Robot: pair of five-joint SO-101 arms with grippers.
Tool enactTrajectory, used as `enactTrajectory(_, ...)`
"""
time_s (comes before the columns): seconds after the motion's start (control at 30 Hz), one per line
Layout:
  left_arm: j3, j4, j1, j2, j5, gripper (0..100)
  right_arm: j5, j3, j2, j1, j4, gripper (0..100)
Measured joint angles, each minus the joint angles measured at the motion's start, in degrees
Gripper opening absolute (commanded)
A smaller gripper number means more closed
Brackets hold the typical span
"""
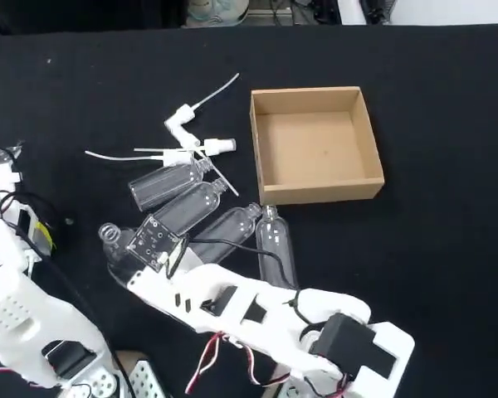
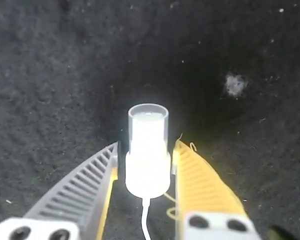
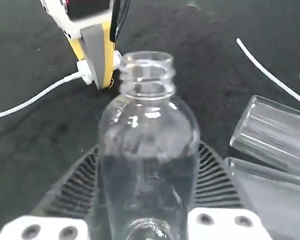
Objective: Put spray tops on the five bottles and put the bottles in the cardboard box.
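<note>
Left gripper (image 2: pixel 146 150) straddles a spray top (image 2: pixel 148 125). Right gripper (image 3: pixel 148 155) clamps a clear bottle (image 3: pixel 146 85), its neck open

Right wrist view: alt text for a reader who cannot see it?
A clear bottle, neck uncapped, is gripped between the fingers of the right gripper. Beyond its neck, the left gripper straddles a spray top with a white tube. More bottles lie beside it.
</note>
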Motion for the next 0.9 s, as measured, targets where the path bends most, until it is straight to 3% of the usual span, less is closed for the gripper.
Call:
enactTrajectory(0.4,-0.3,0.1,0.0,0.0,0.0,17,0.0,0.5,0.0,0.0,0.0,12.6)
enactTrajectory(0.67,-0.3,0.1,0.0,0.0,0.0,17,0.0,0.5,-0.1,-0.1,2.5,27.3)
enactTrajectory(0.9,-0.3,0.1,0.0,0.0,0.0,17,0.0,0.5,-0.2,-0.2,4.0,23.7)
